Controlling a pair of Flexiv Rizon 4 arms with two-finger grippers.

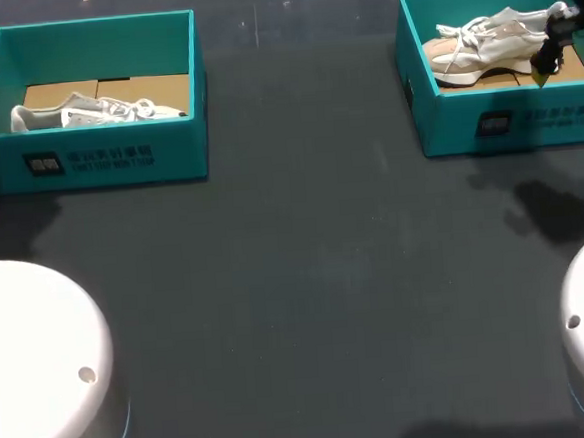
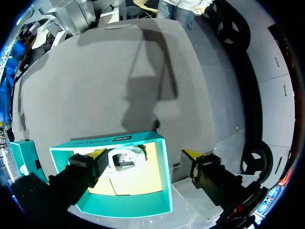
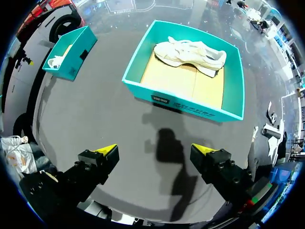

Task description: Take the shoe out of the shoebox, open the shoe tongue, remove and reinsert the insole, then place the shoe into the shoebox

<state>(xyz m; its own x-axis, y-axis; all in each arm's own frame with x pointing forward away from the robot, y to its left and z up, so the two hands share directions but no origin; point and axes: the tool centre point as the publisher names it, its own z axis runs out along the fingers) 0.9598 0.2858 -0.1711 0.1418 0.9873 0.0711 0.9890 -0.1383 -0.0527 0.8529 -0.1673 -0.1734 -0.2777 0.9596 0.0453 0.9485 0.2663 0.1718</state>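
While in right shoebox (image 1: 448, 128), shoe (image 1: 491, 47) side-to-side

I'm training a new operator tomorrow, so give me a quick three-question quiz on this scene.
1. True or false: the left shoe lies in the left box, the right shoe in the right box.
2. The right claw is: A) shut on a shoe; B) open, holding nothing; C) shut on a box wall.
3. Fill in: the left claw hangs open by the ___ box.
Key: 1 true; 2 B; 3 left.
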